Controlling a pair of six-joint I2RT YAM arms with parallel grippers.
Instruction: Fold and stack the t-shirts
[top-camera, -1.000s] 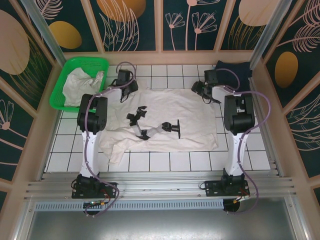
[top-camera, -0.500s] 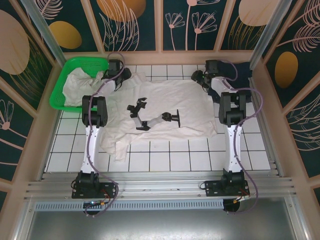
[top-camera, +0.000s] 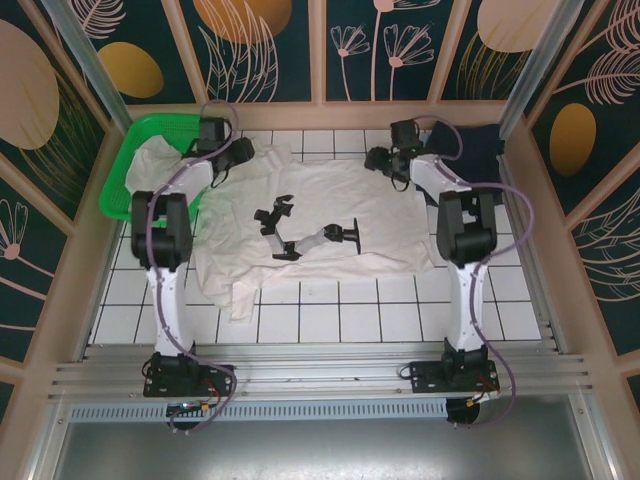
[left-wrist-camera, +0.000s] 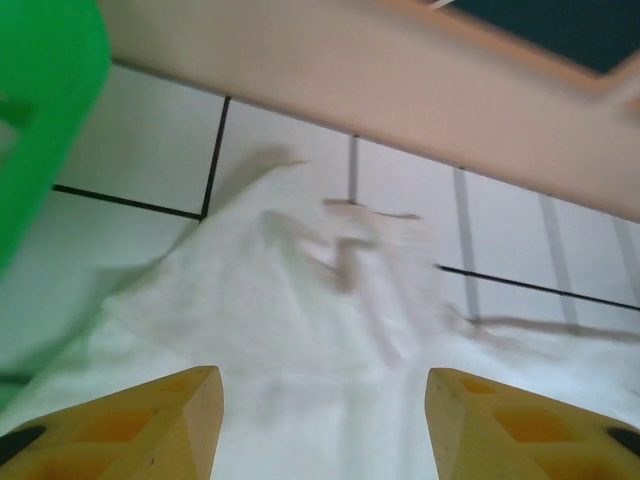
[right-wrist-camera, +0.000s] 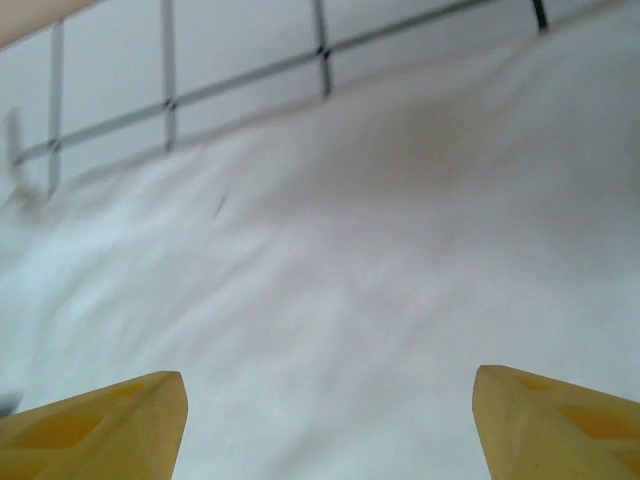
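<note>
Left gripper (left-wrist-camera: 322, 385) hangs just right of the green basket (top-camera: 150, 120), over the far left corner of the white t-shirt (top-camera: 330, 205). Its yellow fingers (left-wrist-camera: 150, 420) stand apart, and the cloth lies loose beneath them with nothing pinched. A second ago the gripper sat closer to the arm bases with its jaws narrower. Since then both arms have reached toward the back wall, carried the shirt's far edge along and let go. That likely means the spreading step is over and the first fold comes next.

The shirt now lies open on the tiles right of the basket. It is mostly flat, with soft wrinkles, a dark print in the middle and a bunched flap at its near left corner. Farther right of the basket, the right gripper (right-wrist-camera: 330, 385) is likewise released above the far right corner. The navy t-shirt (top-camera: 482, 140) sits well right of the basket, in the far corner.
</note>
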